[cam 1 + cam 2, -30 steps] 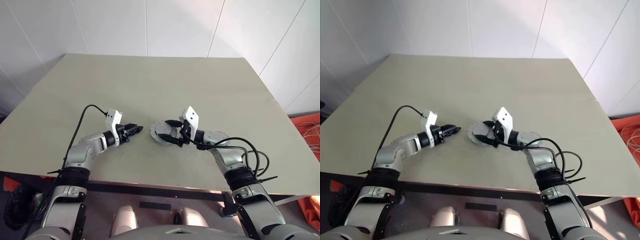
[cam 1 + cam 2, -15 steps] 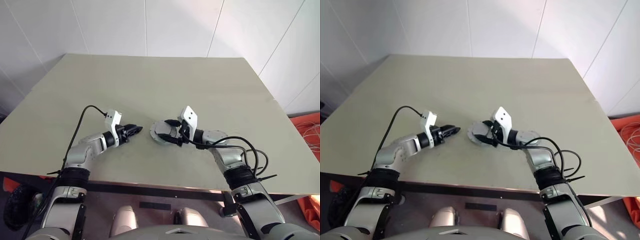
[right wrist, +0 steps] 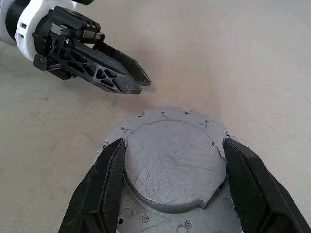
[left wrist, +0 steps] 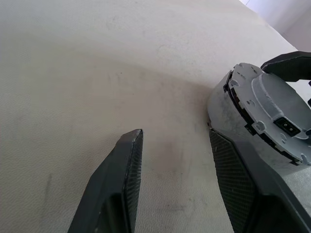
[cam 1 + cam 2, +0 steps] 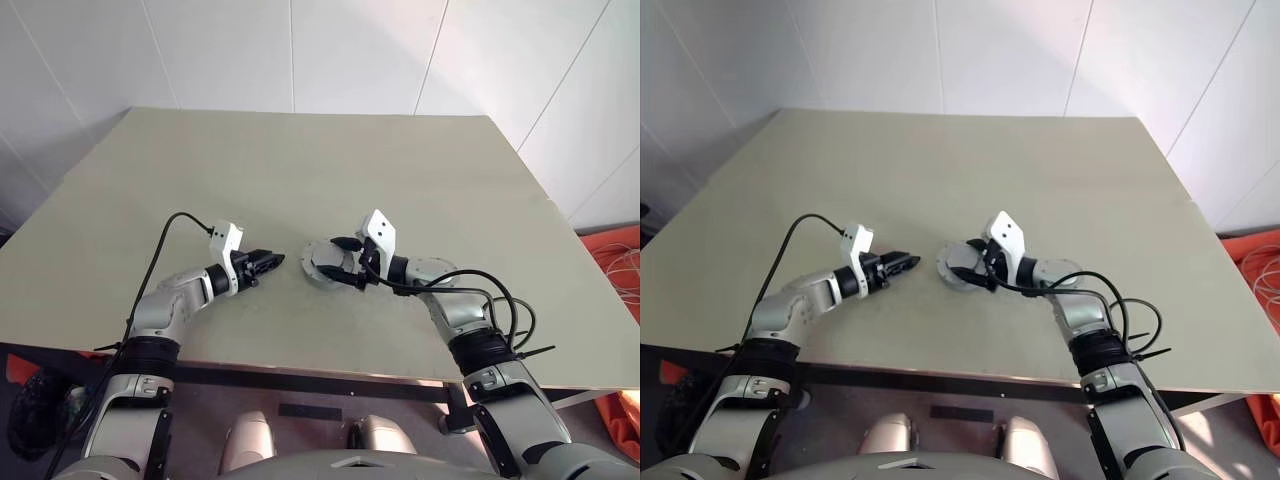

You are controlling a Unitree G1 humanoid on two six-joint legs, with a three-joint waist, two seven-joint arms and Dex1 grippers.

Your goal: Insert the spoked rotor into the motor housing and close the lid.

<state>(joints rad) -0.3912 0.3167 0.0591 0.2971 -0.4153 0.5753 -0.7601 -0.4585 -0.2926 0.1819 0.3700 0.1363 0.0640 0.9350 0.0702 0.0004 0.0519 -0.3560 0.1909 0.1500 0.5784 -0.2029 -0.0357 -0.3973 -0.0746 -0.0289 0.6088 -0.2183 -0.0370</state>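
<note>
Nothing's really budged lately: my right fingers (image 3: pixel 170 160) still straddle the lid (image 3: pixel 172 162) atop the motor housing (image 3: pixel 146 119), probably seated; left fingers (image 4: pixel 180 160) open, empty.

- We take this for a lab or robot test room rather than a home or shop.
- We see one large plain table (image 5: pixel 300 170) with a pale greenish-beige top, bare apart from the small part being worked on.
- Behind it we see white wall panels (image 5: pixel 350 50) with thin seams, with no pictures, shelves or furniture.
- At the right edge we see orange cloth (image 5: pixel 615 255) on the floor with loose pale cables (image 5: pixel 628 270) lying over it.
- We see black cables (image 5: pixel 160 250) running openly along the robot's arms, as on a test rig.
</note>
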